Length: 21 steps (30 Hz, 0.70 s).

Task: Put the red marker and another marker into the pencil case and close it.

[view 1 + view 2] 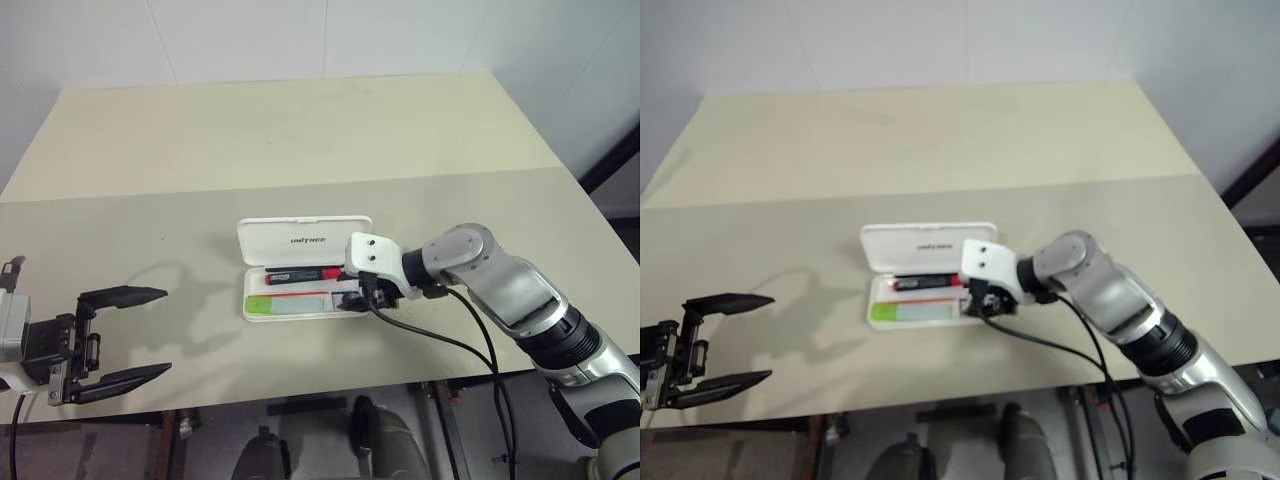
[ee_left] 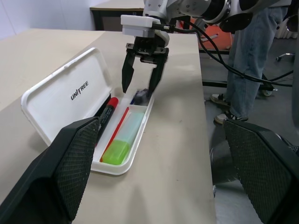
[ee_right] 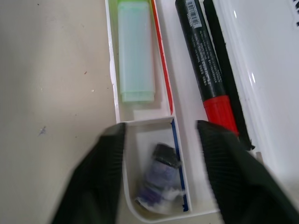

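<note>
At the near left edge of the tabletop (image 1: pixel 300 130), the left end effector (image 1: pixel 150 333) hangs with its two black fingers spread wide and nothing between them, well apart from the case.

Farther in, near the middle of the tabletop, the pencil case (image 1: pixel 300 240) lies open, its lid tilted back away from the robot with dark lettering showing on the inside. In the tray's near compartment another marker (image 2: pixel 122 140) lies flat, its bright green cap toward the robot's left and its pale body running along a thin red divider. In the compartment beyond that divider, next to the lid, the red marker (image 2: pixel 106 112) lies lengthwise, its black barrel parallel to the highlighter and one red end pointing toward the right arm.

At the case's right end, the right end effector (image 2: pixel 141 87) points down over the tray with its fingers parted and holding nothing. Below them, a small corner compartment holds a small dark item (image 3: pixel 161 179), too blurred to identify.

Beyond the tabletop, a person's legs in jeans (image 2: pixel 250 56) stand on the floor.
</note>
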Available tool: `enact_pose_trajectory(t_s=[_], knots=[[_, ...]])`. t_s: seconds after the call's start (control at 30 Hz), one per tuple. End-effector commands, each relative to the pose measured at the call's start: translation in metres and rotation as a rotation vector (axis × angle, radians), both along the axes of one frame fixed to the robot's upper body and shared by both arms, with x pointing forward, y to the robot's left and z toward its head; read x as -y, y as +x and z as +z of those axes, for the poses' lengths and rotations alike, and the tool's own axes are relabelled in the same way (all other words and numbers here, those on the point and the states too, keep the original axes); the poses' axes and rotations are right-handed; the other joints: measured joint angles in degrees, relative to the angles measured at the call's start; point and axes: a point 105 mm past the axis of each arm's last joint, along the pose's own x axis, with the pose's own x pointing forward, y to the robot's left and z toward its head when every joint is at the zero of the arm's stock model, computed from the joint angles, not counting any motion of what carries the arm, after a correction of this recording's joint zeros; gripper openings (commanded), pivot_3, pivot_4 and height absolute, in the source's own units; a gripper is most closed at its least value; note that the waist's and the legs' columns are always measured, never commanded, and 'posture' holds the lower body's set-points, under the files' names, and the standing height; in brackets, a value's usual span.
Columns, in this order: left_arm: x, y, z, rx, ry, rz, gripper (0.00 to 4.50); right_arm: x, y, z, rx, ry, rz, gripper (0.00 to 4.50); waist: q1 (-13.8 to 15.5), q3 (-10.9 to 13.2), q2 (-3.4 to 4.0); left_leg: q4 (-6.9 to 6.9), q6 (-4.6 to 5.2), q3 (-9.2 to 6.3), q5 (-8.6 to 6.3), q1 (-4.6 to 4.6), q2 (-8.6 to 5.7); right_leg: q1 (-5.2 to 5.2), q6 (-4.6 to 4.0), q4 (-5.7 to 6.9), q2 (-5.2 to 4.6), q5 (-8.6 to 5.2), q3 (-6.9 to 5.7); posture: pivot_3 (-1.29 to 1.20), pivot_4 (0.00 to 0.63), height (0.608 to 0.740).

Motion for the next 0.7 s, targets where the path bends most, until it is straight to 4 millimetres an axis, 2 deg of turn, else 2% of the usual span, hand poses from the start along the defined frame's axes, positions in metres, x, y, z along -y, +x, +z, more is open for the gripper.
enact_pose_trajectory(t_s=[0.03, 0.1, 0.33, 0.53, 0.7], knots=[[0.000, 0.001, 0.005, 0.038, -0.001, 0.002, 4.50, -0.003, -0.006, 0.007, 0.018, 0.005, 0.028, 3.84, 0.02, 0.00, 0.00, 0.00, 0.00, 0.00, 0.00, 0.00, 0.00, 0.00, 0.00, 0.00, 0.00, 0.00, 0.00, 0.00, 0.150, 0.740], [0.001, 0.003, 0.005, 0.040, -0.002, 0.001, 4.50, -0.003, -0.006, 0.008, 0.018, 0.007, 0.026, 4.49, 0.05, 0.00, 0.00, 0.01, 0.00, -0.01, 0.00, 0.01, 0.00, 0.00, 0.00, 0.00, 0.00, 0.00, 0.00, 0.00, 0.150, 0.740], [0.007, 0.014, 0.015, 0.091, -0.051, 0.028, 4.50, 0.009, -0.008, 0.029, 0.002, 0.086, 0.003, 4.49, 0.17, 0.00, 0.00, 0.03, 0.00, -0.01, 0.00, 0.01, 0.00, 0.00, 0.00, 0.01, 0.00, 0.00, 0.00, 0.00, 0.150, 0.740], [0.012, 0.033, 0.030, 0.134, -0.119, 0.094, 4.50, 0.035, -0.020, 0.051, -0.034, 0.182, -0.026, 4.49, 0.23, -0.03, -0.05, 0.05, 0.00, -0.04, 0.00, 0.01, 0.00, 0.00, 0.01, 0.00, 0.00, 0.01, -0.02, 0.00, 0.150, 0.740], [0.008, 0.050, 0.033, 0.123, -0.111, 0.117, 4.50, 0.062, -0.019, 0.052, 0.010, 0.176, -0.087, 4.49, 0.15, -0.04, -0.07, 0.04, 0.00, 0.03, 0.00, 0.02, 0.00, 0.05, 0.01, 0.04, 0.00, 0.01, 0.05, 0.00, 0.150, 0.740]])
